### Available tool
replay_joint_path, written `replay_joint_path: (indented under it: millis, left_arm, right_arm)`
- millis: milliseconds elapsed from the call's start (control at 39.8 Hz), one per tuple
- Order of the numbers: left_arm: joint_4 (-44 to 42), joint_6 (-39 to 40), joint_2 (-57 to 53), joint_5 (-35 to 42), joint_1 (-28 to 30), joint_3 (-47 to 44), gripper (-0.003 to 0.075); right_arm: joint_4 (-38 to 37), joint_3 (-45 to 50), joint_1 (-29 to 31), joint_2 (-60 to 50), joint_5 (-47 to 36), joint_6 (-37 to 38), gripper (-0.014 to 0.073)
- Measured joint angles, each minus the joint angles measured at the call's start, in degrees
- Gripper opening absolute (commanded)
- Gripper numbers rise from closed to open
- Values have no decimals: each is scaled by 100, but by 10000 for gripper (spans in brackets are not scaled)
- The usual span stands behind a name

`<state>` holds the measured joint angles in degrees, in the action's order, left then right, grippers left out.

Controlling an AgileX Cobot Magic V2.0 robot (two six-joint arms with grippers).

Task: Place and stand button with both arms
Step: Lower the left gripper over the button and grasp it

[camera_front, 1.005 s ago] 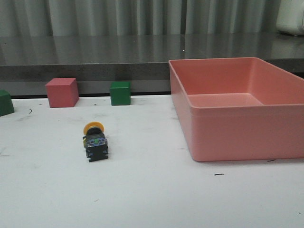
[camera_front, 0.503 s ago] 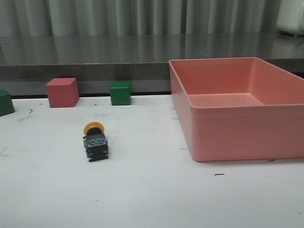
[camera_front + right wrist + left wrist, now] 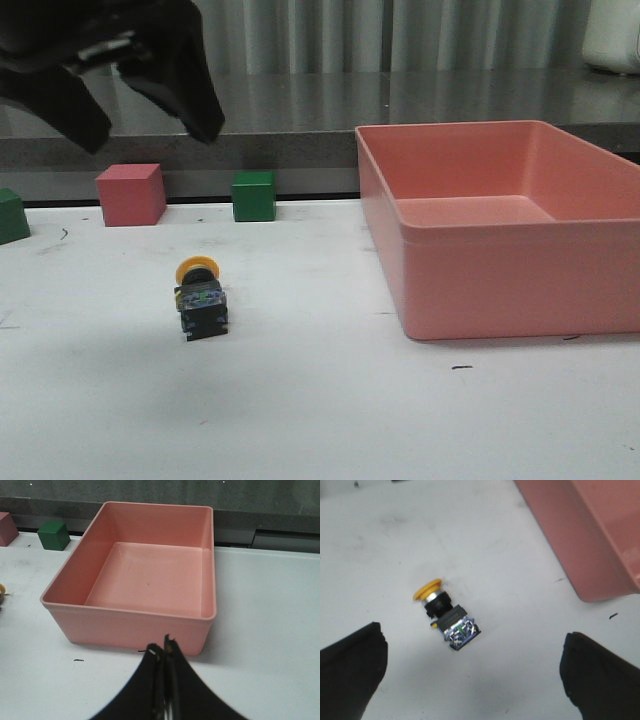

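Button (image 3: 201,297) lies on its side on the tabletop (image 3: 320,420), toward the left edge. Left hand (image 3: 470,672) hangs above it, wide open. Right hand (image 3: 163,655) is shut, empty. Next: drop down and pinch it.

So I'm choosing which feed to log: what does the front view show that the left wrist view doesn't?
Only the front view shows the pink cube, two green cubes, and the left gripper from outside, raised above the table. Only the left wrist view shows its open fingers framing the button from overhead. Both show the button lying on its side and the pink bin.
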<state>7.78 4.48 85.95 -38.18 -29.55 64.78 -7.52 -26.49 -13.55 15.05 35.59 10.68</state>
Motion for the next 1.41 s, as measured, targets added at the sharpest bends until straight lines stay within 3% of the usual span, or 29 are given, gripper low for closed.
replay_joint_path:
  millis: [226, 427, 880, 1231, 1307, 1407]
  left_arm:
    - [-70, 619, 1546, -1436, 0, 1355, 671]
    - [-646, 1120, 2468, -2090, 0, 2176, 671]
    - [-165, 1436, 3263, -1732, 409, 2361, 671]
    - [-35, 1437, 3490, -1594, 408, 2386, 667]
    - [-32, 1437, 3490, -1594, 408, 2386, 624]
    - [-32, 1437, 3490, -1619, 408, 2386, 497]
  right_arm:
    - [0, 0, 13, 0, 0, 0, -62]
    - [0, 0, 13, 0, 0, -11, -62]
    - [0, 0, 13, 0, -3, -11, -62]
    - [0, 0, 13, 0, -3, -11, -62]
    - [-3, 0, 13, 0, -3, -11, -62]
    - [-3, 0, 13, 0, -3, -11, -62]
